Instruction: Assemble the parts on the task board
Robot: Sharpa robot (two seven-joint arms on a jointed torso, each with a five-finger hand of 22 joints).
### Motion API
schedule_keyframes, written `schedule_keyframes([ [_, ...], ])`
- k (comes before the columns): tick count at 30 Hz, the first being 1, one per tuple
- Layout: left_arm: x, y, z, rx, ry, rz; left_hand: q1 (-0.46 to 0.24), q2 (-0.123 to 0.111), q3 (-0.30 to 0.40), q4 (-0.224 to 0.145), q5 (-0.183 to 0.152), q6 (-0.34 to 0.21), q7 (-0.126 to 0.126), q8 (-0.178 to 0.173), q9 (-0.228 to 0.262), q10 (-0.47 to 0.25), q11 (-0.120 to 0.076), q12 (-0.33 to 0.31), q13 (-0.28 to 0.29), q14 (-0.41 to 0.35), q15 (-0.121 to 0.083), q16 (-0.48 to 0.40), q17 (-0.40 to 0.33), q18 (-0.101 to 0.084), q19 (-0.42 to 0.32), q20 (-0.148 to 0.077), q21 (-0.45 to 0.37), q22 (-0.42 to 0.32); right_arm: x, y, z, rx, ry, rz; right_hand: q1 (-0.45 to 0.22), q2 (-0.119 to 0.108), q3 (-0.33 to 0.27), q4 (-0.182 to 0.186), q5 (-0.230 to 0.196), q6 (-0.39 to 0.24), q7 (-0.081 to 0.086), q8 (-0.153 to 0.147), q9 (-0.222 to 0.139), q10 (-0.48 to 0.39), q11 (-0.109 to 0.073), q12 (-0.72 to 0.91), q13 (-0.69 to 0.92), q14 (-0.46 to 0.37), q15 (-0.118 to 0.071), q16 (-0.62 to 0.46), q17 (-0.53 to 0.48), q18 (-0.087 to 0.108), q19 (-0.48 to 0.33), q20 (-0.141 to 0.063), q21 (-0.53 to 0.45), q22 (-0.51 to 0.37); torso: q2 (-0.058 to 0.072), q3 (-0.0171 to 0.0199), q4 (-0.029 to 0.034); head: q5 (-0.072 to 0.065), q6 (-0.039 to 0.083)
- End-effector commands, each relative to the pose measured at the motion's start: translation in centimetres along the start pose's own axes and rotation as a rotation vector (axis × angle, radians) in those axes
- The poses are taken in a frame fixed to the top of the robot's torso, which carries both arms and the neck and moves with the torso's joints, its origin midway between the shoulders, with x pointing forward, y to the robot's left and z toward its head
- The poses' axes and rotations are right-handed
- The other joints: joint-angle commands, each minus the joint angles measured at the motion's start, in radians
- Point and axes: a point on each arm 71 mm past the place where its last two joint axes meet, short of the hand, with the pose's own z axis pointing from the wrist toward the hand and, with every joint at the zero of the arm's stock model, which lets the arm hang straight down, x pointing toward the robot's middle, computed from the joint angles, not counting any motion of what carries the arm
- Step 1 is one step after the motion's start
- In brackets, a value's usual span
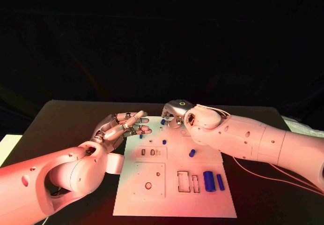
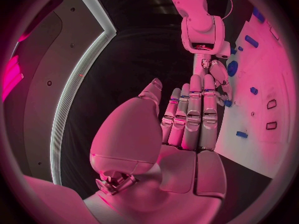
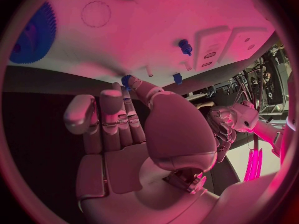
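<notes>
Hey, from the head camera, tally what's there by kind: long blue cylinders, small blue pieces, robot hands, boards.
Long blue cylinders: 2
Small blue pieces: 4
Hands, left hand and right hand: 2
Task board: 1
Total: 9

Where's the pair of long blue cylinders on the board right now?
In the head view, the two blue cylinders lie side by side on the task board, near its right edge, beside the tall rectangular slots.
</notes>
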Motion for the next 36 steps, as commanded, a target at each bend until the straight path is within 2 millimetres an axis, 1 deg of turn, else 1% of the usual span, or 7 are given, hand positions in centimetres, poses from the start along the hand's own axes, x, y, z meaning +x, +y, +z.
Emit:
schedule_keyframes([
  [1,0.3,-0.1,0.0,0.002,0.023,-0.013,0.004,0.003,-0.002,-0.002,-0.003,0.004,0.005,-0.007,0.0,0.006,0.003,-0.006,0.001,-0.003,0.002,-0.001,0.001,0.012,0.004,0.004,-0.006,-0.001,0.0,0.0,0.0,0.004,0.0,-0.017,0.004,-0.019,-0.017,0.0,-0.007,-0.058,0.011,-0.004,-0.009,-0.085,0.014,-0.004,-0.002,-0.003,0.013,-0.016,-0.02,0.01,-0.017,0.007,-0.016,-0.025,0.001,0.0002,-0.0002,0.0,0.001],
  [7,0.3,-0.1,0.0,0.0,0.024,-0.013,0.004,0.003,-0.002,-0.002,-0.003,0.004,0.005,-0.007,0.0,0.006,0.003,-0.006,0.001,-0.003,0.002,-0.001,0.001,0.012,0.004,0.004,-0.006,-0.001,-0.4,-0.1,-0.6,-0.008,-0.04,0.001,0.02,-0.021,-0.042,-0.004,-0.005,-0.102,0.014,-0.003,-0.007,-0.139,0.02,0.001,0.001,-0.001,0.017,-0.016,-0.024,0.011,-0.018,0.015,-0.017,-0.029,0.001,0.001,-0.0012,-0.002,0.003],
  [16,0.0,-0.2,-0.1,-0.001,0.021,-0.011,0.004,0.003,-0.003,-0.003,-0.003,0.005,0.005,-0.007,0.0,0.007,0.003,-0.007,0.001,-0.003,0.002,-0.002,0.002,0.012,0.004,0.004,-0.006,-0.001,-2.0,-3.3,-4.6,0.049,-0.029,0.122,0.015,-0.007,-0.041,0.012,0.024,-0.05,-0.004,0.006,0.0,0.029,-0.008,0.066,0.012,0.007,-0.002,0.004,-0.009,0.008,-0.003,0.002,-0.001,-0.008,0.001,0.0009,-0.0085,-0.005,0.006],
  [22,-0.1,-0.3,-0.2,-0.001,0.021,-0.011,0.004,0.003,-0.003,-0.003,-0.003,0.005,0.005,-0.007,0.0,0.007,0.003,-0.007,0.001,-0.003,0.002,-0.002,0.002,0.012,0.004,0.004,-0.006,-0.001,-3.0,-6.8,-7.2,0.158,0.036,0.241,-0.023,-0.061,-0.093,0.03,0.081,-0.056,-0.016,0.0,-0.004,0.235,-0.044,0.164,0.068,0.046,-0.029,0.134,0.148,-0.015,0.058,-0.022,0.072,0.115,0.001,0.0019,-0.0214,-0.005,0.009],
  [25,-0.1,-0.3,-0.2,-0.001,0.021,-0.011,0.004,0.003,-0.003,-0.003,-0.003,0.005,0.005,-0.007,0.0,0.007,0.003,-0.007,0.001,-0.003,0.002,-0.002,0.002,0.012,0.004,0.004,-0.006,-0.001,-2.9,-8.2,-7.8,0.209,0.069,0.257,-0.02,-0.079,-0.181,0.043,0.094,-0.084,-0.038,0.006,-0.003,0.272,-0.059,0.28,0.194,0.067,-0.051,0.262,0.306,-0.03,0.096,-0.044,0.123,0.197,0.002,0.0038,-0.0253,-0.004,0.01],
  [29,-0.1,-0.3,-0.1,-0.002,0.022,-0.011,0.005,0.003,-0.003,-0.004,-0.004,0.005,0.005,-0.008,0.0,0.007,0.003,-0.008,0.001,-0.003,0.002,-0.003,0.003,0.012,0.005,0.004,-0.007,-0.002,-2.7,-9.4,-8.2,0.261,0.102,0.26,0.004,-0.043,-0.297,0.09,0.094,-0.11,-0.035,0.01,-0.001,0.215,-0.054,0.67,0.638,0.071,-0.033,0.38,0.462,-0.041,0.117,-0.04,0.167,0.269,0.003,0.0051,-0.0239,-0.006,0.008],
  [36,-0.1,-0.2,0.0,-0.004,0.024,-0.012,0.006,0.004,-0.003,-0.005,-0.004,0.005,0.005,-0.008,0.0,0.007,0.003,-0.008,0.001,-0.003,0.002,-0.004,0.004,0.012,0.005,0.004,-0.007,-0.002,-2.4,-10.1,-7.9,0.29,0.13,0.259,0.023,-0.021,-0.345,0.13,0.098,-0.117,-0.021,0.014,0.0,0.198,-0.049,0.856,0.872,0.074,-0.033,0.421,0.522,-0.049,0.125,-0.029,0.187,0.304,0.003,0.0035,-0.0224,-0.007,0.006],
])
